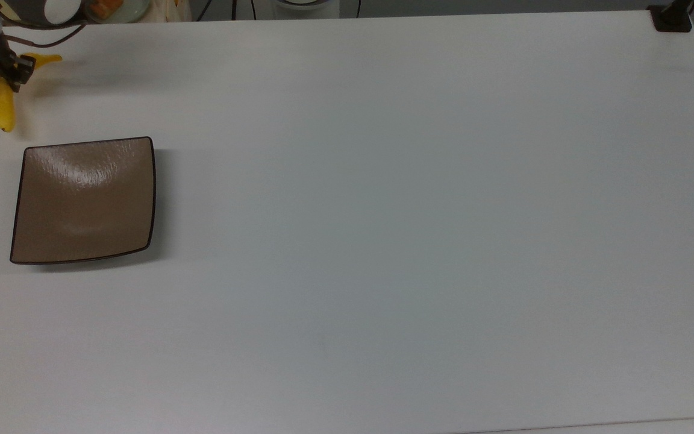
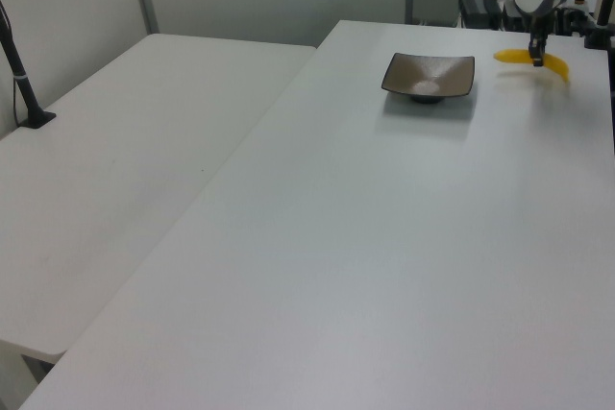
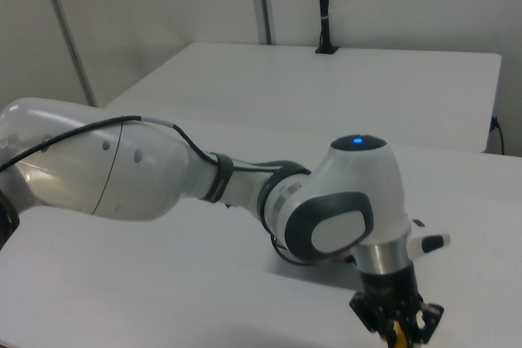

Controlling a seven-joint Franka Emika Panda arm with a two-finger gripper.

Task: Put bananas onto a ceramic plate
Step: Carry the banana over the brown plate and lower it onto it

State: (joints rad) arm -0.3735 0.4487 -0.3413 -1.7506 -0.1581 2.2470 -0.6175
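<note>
The banana [image 1: 3, 102] is up off the counter [image 1: 383, 211], pinched around its middle by the claw [image 1: 6, 71], right at the top view's far left corner. In the top view its stem end pokes out to the right of the claw while the longer, fatter part hangs down toward the plate, tip pointing at the lower edge. In the left view the banana [image 2: 531, 60] hangs level-ish below the claw [image 2: 536, 53], with its shadow on the white top below, so it is clear of the surface. The fingers are pressed in on the fruit from both sides.

The ceramic plate [image 1: 28, 241], brown and glossy with a thin dark rim, sits flat on the counter just below the banana in the top view, near it but not under it; the banana's lower tip stops short of the plate's upper edge. In the left view the plate [image 2: 404, 79] lies to the left of the banana.

From the right view, the arm [image 3: 163, 169] reaches in from the left, white shells and a blue light on the wrist housing, the claw [image 3: 397, 328] pointing straight down with a sliver of yellow between its fingers.

A black post [image 2: 19, 74] stands on the neighbouring white table [image 2: 115, 189] at the left view's left.
</note>
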